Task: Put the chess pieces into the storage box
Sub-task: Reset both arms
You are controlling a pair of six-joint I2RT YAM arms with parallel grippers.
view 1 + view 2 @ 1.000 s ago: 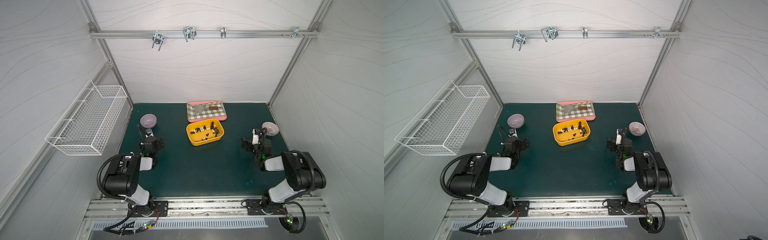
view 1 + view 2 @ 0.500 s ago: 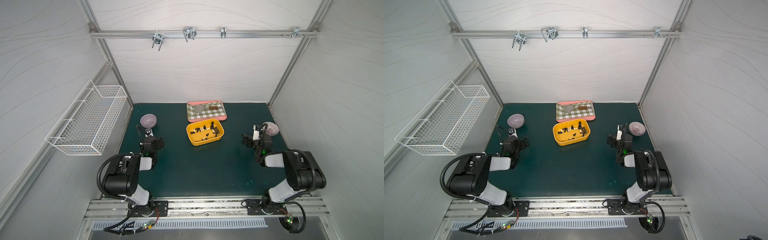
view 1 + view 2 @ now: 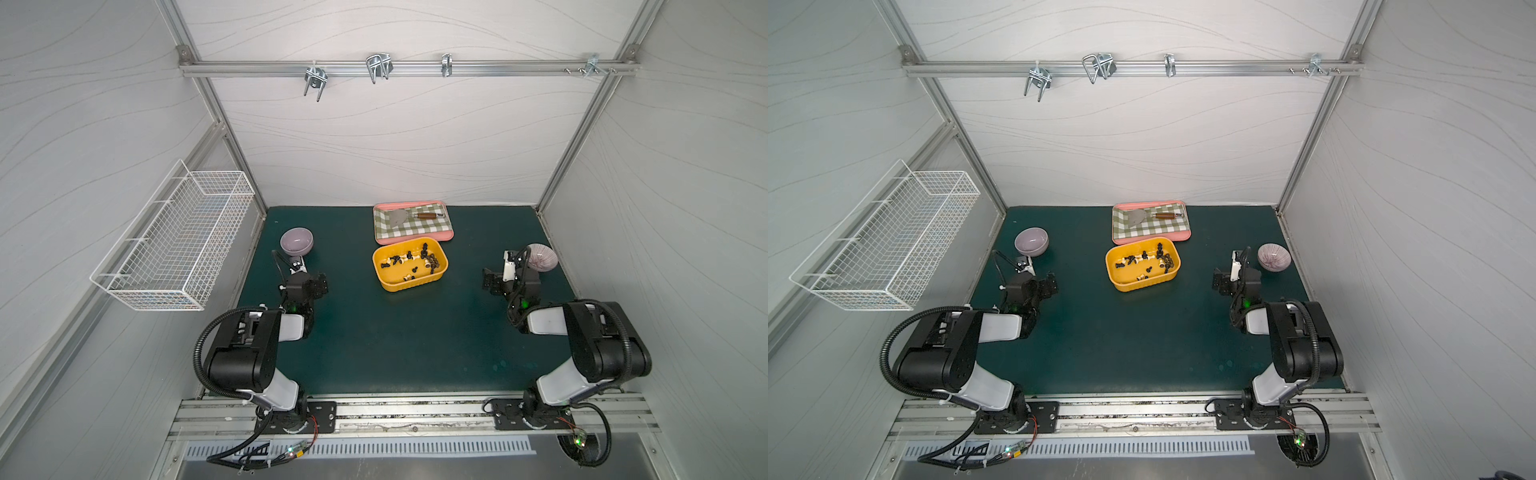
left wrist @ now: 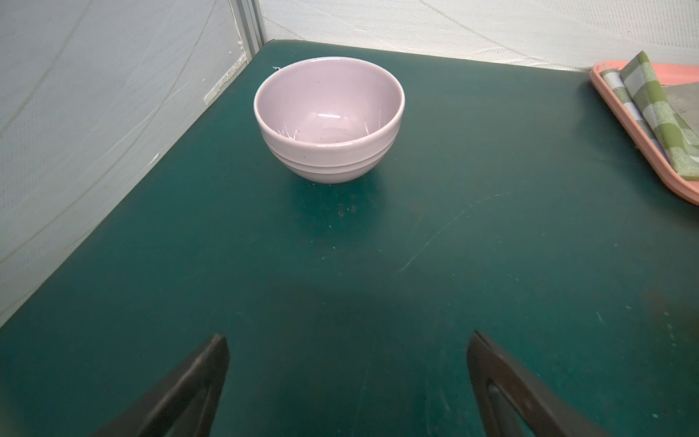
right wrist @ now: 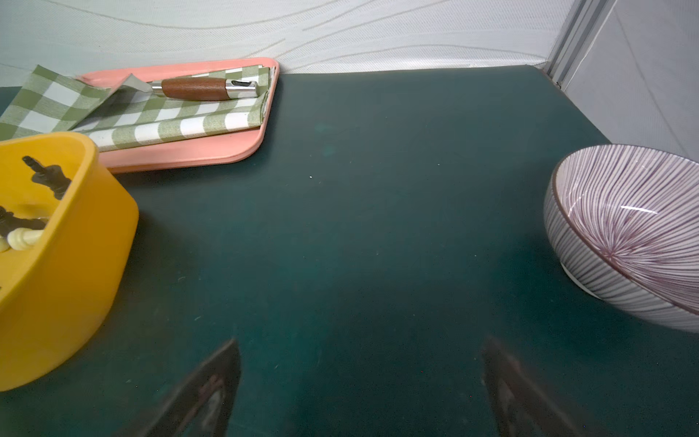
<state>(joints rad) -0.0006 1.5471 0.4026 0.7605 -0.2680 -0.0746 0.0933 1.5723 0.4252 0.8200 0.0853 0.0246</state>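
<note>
- storage box [image 3: 409, 285]: yellow-orange
- chess pieces [image 3: 433, 260]: black and cream-white
- tray [image 5: 189, 159]: salmon pink
- cloth [image 5: 170, 125]: green-and-white check
- smooth bowl [image 4: 329, 159]: plain pale lilac
- striped bowl [image 5: 624, 234]: white, thin purple radiating lines
- table mat [image 3: 395, 332]: dark teal green

Lab cell: aluminium frame [image 3: 415, 67], white panels [image 3: 395, 145]

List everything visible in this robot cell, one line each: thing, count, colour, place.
storage box: one, yellow-orange, mid-table
chess pieces: about twenty, black and cream, inside the storage box
tray: one, pink, behind the storage box
cloth: one, green-white check, on the tray
spatula: one, steel, brown handle, on the cloth
plain bowl: one, lilac, table's left
striped bowl: one, white and purple, table's right
wire basket: one, white, left wall
hooks: several, silver, overhead rail
table: one, dark green, cell floor
left gripper: one, black, open, facing the plain bowl
right gripper: one, black, open, near the striped bowl
</note>
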